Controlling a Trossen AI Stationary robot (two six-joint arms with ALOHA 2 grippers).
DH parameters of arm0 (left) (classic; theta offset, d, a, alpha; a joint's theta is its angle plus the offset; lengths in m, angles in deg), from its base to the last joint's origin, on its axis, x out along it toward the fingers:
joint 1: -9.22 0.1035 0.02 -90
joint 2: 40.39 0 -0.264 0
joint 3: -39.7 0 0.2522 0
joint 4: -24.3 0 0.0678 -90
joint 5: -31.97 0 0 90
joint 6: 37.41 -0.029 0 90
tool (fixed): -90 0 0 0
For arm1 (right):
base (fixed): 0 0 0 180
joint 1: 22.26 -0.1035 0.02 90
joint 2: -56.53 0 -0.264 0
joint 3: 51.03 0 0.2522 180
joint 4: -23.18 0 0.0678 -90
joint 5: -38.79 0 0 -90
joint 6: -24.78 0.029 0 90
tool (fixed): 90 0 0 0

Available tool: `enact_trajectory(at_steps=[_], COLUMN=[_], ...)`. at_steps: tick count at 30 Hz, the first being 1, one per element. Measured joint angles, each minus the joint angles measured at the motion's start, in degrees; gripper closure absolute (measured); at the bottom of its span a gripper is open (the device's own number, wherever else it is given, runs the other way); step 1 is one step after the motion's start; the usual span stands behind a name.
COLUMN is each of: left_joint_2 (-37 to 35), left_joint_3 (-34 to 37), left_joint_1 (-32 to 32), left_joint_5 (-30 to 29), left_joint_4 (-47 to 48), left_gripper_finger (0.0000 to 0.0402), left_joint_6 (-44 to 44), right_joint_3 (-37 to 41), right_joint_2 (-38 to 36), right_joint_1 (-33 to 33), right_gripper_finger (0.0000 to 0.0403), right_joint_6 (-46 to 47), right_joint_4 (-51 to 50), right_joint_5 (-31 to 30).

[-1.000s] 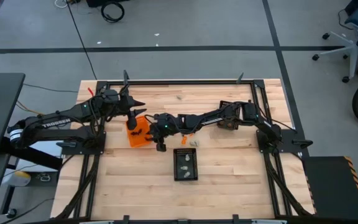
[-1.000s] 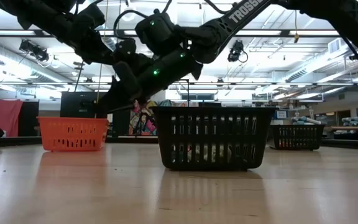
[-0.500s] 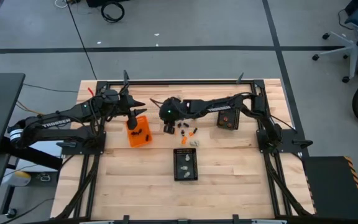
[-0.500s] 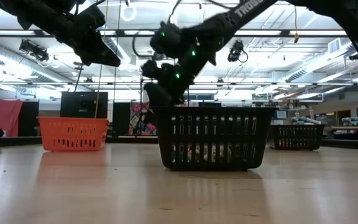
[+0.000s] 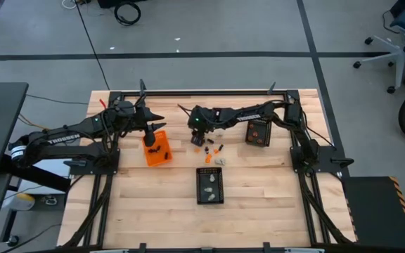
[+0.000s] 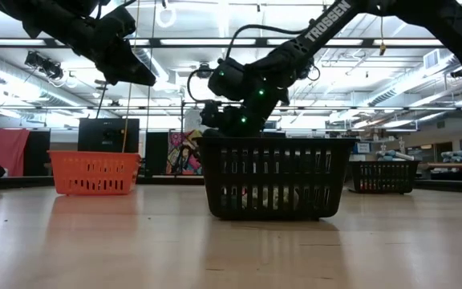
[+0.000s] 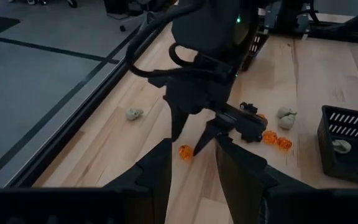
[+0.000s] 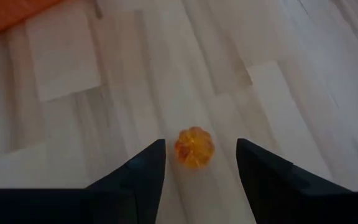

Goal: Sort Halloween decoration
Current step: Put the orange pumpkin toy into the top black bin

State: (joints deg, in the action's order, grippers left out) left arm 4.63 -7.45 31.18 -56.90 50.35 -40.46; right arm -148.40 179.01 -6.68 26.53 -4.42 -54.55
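Observation:
A small orange pumpkin piece [image 8: 194, 147] lies on the wooden table, also visible in the left wrist view [image 7: 186, 152]. My right gripper [image 8: 200, 144] hangs over it, pointing down and open, one finger on either side and not touching; from above it shows mid-table [image 5: 197, 143]. More tiny pieces lie close by: two orange ones [image 7: 276, 140], a few black ones [image 7: 248, 107] and pale skulls [image 7: 133, 114], [image 7: 286, 116]. My left gripper [image 5: 150, 138] waits open above the orange bin [image 5: 159, 153].
A black mesh bin [image 5: 200, 184] with pale pieces stands toward the near edge, in front of the low view [image 6: 275, 178]. A second black bin [image 5: 258, 131] sits by the right arm. Loose pieces [image 5: 214, 154] lie between the bins. The table's frame rails run along its edges.
My right gripper has swung from beside the orange bin toward the table's far edge and a little to the right, ending over the loose pieces with its fingers around the orange pumpkin. The left arm kept still.

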Motion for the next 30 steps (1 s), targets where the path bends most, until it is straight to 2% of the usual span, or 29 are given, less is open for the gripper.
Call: enact_trajectory(at_steps=[7,10,13,19,24,27,30], left_joint_2=[0.0,0.0,0.0,0.0,0.0,0.0,0.0], left_joint_3=[0.0,0.0,0.0,0.0,0.0,0.0,0.0], left_joint_1=[0.0,0.0,0.0,0.0,0.0,0.0,0.0], left_joint_5=[0.0,0.0,0.0,0.0,0.0,0.0,0.0], left_joint_4=[-0.1,-0.1,-0.3,-0.5,-0.5,-0.5,-0.5], left_gripper_finger=[0.0269,0.0269,0.0269,0.0269,0.0269,0.0269,0.0269], left_joint_6=[0.0,0.2,0.3,0.3,0.3,0.3,0.3], right_joint_3=[2.7,3.0,3.0,3.0,3.0,3.0,3.0], right_joint_2=[0.0,0.0,0.0,0.2,0.2,0.2,0.2], right_joint_1=[0.6,0.7,0.7,0.0,-2.7,-4.5,-6.0], right_gripper_finger=[0.0209,0.022,0.0235,0.0264,0.0272,0.0271,0.0268], right_joint_6=[-1.1,-0.9,-1.3,-3.0,-6.9,-9.2,-10.6], right_joint_4=[5.0,5.6,5.6,4.8,2.4,2.2,2.7], right_joint_5=[4.6,4.8,4.9,9.5,12.2,9.9,3.7])
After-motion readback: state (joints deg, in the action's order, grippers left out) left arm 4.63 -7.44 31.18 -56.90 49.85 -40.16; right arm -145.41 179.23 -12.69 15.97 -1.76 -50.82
